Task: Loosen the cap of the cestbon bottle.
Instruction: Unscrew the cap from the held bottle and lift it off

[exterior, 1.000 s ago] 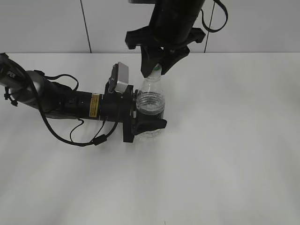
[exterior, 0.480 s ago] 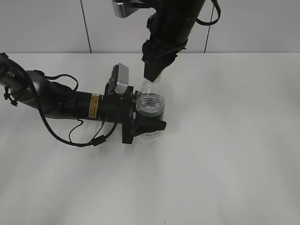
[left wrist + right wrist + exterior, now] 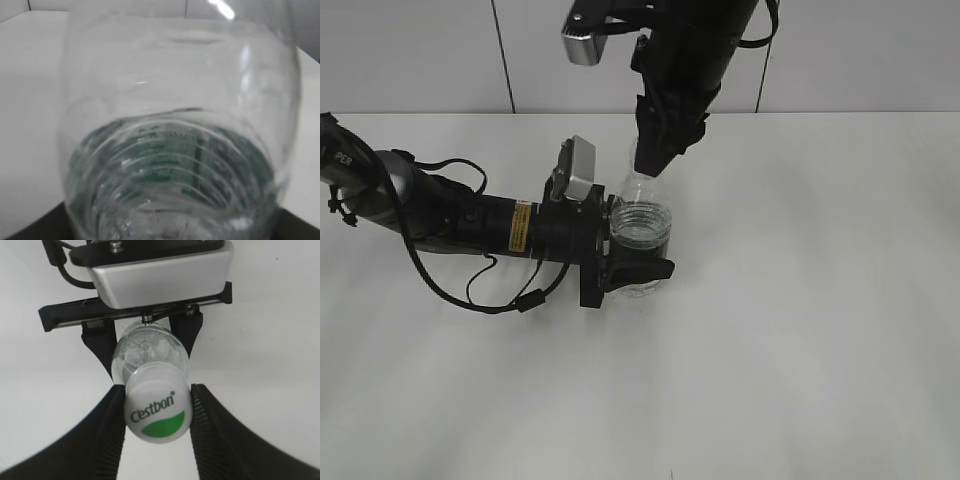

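Note:
The clear Cestbon bottle (image 3: 642, 225) stands upright on the white table (image 3: 800, 330). My left gripper (image 3: 638, 270) reaches in from the left and is shut on the bottle's lower body. The bottle fills the left wrist view (image 3: 175, 125), its green label showing through the ribs. My right gripper (image 3: 650, 165) comes down from above and hides the cap in the exterior view. In the right wrist view the white cap (image 3: 158, 410) with a green mark sits between my right gripper's (image 3: 157, 389) black fingers, which are closed on its sides. The bottle's shoulder (image 3: 150, 347) shows below the cap.
The left arm (image 3: 440, 215) with its cable lies across the left of the table. The left wrist's silver camera box (image 3: 582, 168) sits beside the bottle's shoulder. A pale wall (image 3: 880, 60) runs behind the table's far edge.
My right wrist has turned about the bottle's neck; its silver camera swung round into view at the upper left. The bottle and the left gripper have stayed in place.

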You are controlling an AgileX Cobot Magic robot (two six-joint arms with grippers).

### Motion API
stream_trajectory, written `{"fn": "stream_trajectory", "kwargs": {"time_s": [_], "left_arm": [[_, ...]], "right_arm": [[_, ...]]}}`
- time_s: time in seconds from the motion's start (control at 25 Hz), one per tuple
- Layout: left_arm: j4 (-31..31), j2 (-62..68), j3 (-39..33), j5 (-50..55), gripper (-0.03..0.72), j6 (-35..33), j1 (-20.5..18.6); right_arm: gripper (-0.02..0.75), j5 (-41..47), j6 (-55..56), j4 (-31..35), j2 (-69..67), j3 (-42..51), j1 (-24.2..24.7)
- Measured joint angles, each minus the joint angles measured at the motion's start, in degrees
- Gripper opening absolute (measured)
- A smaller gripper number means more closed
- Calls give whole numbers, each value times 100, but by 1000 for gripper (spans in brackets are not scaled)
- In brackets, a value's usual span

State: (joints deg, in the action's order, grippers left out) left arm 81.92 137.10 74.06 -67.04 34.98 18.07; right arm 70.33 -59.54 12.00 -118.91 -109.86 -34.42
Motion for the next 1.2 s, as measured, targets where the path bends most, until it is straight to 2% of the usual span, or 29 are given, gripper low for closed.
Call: {"fn": "stream_trajectory", "kwargs": {"time_s": [0.56, 1.2], "left_arm": [[161, 0, 0, 12, 407, 43, -9], [250, 0, 0, -41, 407, 20, -4]], "right_arm": [[298, 46, -2123, -7, 0, 0, 0], [295, -7, -2413, -69, 35, -195, 0]]}}
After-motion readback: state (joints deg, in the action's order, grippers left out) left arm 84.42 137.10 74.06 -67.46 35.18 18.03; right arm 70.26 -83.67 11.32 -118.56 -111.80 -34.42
